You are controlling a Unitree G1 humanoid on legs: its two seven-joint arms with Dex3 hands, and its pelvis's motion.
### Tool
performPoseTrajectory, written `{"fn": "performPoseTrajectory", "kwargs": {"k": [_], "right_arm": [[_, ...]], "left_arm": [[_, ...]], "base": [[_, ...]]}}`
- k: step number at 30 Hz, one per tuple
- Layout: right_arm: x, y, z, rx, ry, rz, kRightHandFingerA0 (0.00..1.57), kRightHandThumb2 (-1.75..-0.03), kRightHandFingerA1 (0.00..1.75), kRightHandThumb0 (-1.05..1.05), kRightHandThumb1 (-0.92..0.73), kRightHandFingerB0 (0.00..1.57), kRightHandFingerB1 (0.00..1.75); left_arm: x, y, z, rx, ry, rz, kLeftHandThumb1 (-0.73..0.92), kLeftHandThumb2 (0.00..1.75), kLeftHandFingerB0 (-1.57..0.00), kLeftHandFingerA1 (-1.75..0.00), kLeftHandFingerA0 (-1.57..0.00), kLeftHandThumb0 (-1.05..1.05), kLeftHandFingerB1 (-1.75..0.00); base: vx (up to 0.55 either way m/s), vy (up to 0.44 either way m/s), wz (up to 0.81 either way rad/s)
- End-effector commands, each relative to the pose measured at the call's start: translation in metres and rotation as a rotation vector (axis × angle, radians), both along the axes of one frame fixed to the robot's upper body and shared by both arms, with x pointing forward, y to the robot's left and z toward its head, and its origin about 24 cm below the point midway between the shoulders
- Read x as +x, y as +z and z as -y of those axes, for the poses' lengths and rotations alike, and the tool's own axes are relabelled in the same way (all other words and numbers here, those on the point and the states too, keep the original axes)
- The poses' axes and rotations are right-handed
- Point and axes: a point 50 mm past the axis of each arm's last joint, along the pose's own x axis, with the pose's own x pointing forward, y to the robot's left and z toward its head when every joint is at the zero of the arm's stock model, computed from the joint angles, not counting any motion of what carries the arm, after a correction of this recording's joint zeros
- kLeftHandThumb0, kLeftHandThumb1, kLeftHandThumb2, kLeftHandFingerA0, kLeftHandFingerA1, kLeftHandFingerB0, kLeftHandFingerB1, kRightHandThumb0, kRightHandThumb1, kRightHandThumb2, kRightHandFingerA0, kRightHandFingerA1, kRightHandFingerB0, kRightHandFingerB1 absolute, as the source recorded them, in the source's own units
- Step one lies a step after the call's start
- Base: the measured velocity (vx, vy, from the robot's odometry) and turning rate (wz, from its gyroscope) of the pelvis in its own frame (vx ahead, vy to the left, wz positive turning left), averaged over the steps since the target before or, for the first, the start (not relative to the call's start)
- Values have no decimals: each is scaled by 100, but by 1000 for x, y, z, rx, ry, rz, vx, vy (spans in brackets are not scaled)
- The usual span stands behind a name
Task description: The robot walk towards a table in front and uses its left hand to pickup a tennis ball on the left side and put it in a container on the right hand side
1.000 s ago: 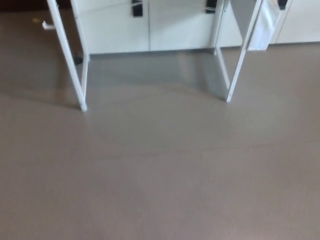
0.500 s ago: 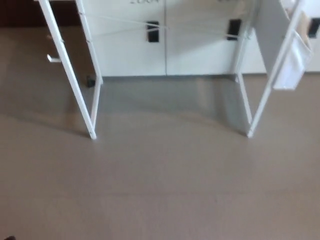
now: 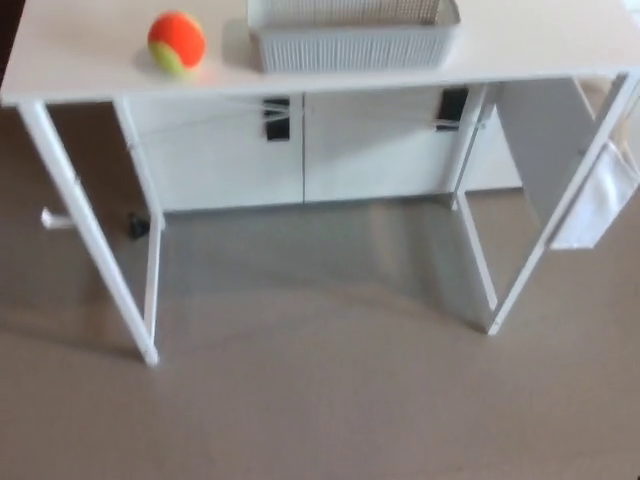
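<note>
An orange and yellow-green tennis ball rests on the left part of a white table at the top of the head view. To its right on the same tabletop stands a grey ribbed container, cut off by the top edge of the picture. Ball and container are a short gap apart. Neither of my hands nor any arm shows in the picture.
The table's white legs reach down to a grey-brown floor. Behind the table stand white cabinets with black handles. A white panel hangs by the right legs.
The whole picture has shifted downward as I walked closer to the table: the tabletop, ball and container have come into view, where earlier only the legs and floor showed.
</note>
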Motion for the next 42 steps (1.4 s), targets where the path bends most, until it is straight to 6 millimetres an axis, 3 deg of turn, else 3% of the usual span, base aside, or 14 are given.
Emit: {"fn": "performPoseTrajectory", "kwargs": {"k": [1,8,9,14,15,21,22,23,24,28,29,37,38,42], "right_arm": [[-5,2,5,-6,-12,11,50,-63,115,-70,-32,22,97],[0,-1,6,-19,-20,0,44,-62,113,-69,-32,23,93],[-1,0,6,-19,-13,4,52,-62,110,-71,-32,25,94],[-3,0,6,-20,-9,5,52,-62,112,-72,-32,24,96],[-1,2,5,-27,-2,11,43,-62,117,-74,-34,21,98],[-3,0,5,-24,-19,12,50,-62,114,-71,-33,24,96],[-4,-1,6,-28,-21,3,51,-82,98,-73,-23,30,81],[-4,-2,6,-29,-21,-1,51,-82,98,-73,-23,30,81],[-8,-3,6,-26,-24,-7,37,-63,113,-69,-33,23,94],[-12,-2,6,-40,-8,-7,45,-60,111,-75,-36,23,94],[-12,-3,7,-35,-14,-9,29,-62,119,-72,-34,22,98],[-17,-5,6,-22,-30,-25,38,-64,113,-71,-34,22,94],[-18,-5,6,-25,-28,-28,34,-60,111,-72,-37,22,93],[-17,-7,7,-35,-23,-36,38,-62,117,-75,-35,23,96]], "left_arm": [[-6,-2,-1,0,-8,-21,70,60,-19,-35,-28,-10,-30],[-1,1,-1,9,-12,-8,69,60,-20,-35,-29,-11,-31],[-1,2,-1,11,-13,-13,69,61,-20,-35,-28,-12,-31],[-2,2,-1,12,-14,-18,69,61,-20,-35,-28,-11,-31],[0,4,0,7,-28,-3,69,61,-19,-35,-27,-13,-31],[2,4,-1,7,-21,-13,69,61,-19,-35,-28,-12,-31],[1,3,-1,14,-28,-18,69,61,-19,-35,-28,-12,-31],[1,3,-2,18,-31,-21,69,61,-19,-35,-28,-12,-31],[-1,3,-2,13,-38,-26,69,61,-18,-35,-28,-12,-31],[-2,4,-1,20,-92,-52,67,61,-15,-36,-27,-18,-31],[-1,4,-1,22,-109,-58,67,61,-17,-36,-27,-18,-31],[-2,4,-1,47,-214,-104,65,62,-18,-39,-30,-22,-33],[-2,4,-1,51,-213,-109,48,90,-7,-54,-26,-15,-46],[0,3,-2,63,-215,-117,48,90,-8,-55,-27,-15,-46]], "base": [[327,138,11],[296,25,16],[355,-98,39],[290,-118,28],[230,-118,6],[136,42,-13],[97,159,-12],[161,181,-13],[167,341,90],[96,348,-11],[137,118,-1],[83,-20,4],[72,-140,9],[54,-96,6]]}}
